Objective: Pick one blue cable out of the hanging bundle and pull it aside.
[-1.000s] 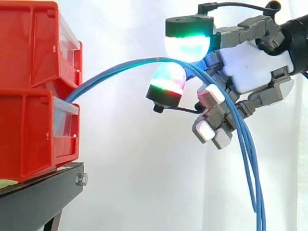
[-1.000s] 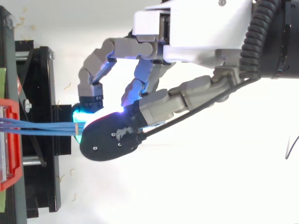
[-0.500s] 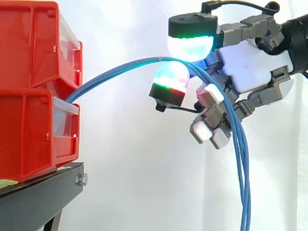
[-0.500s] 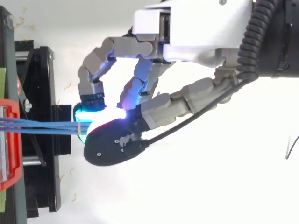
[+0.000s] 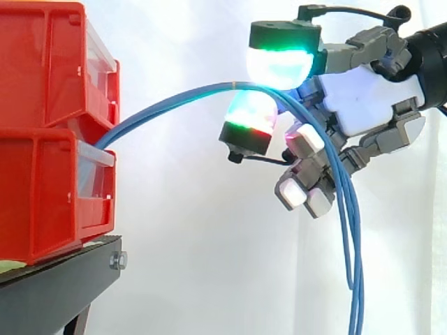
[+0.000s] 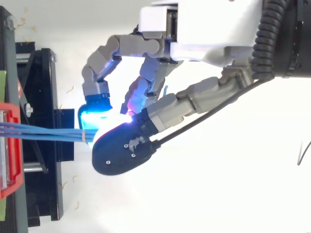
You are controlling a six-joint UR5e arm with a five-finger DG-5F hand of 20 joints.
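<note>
At the side view's left, the upper bin (image 5: 42,63) sits on the lower bin (image 5: 42,195), which stands on the stand (image 5: 56,286). The cables (image 5: 167,105) leave from where the bins meet and arch rightward to the hand (image 5: 370,98), which comes in from the right. There they pass between two pads (image 5: 279,66), one above and one below, then hang down below the hand.

Open room beneath cables (image 5: 195,89), beside bins (image 5: 49,132)
</note>
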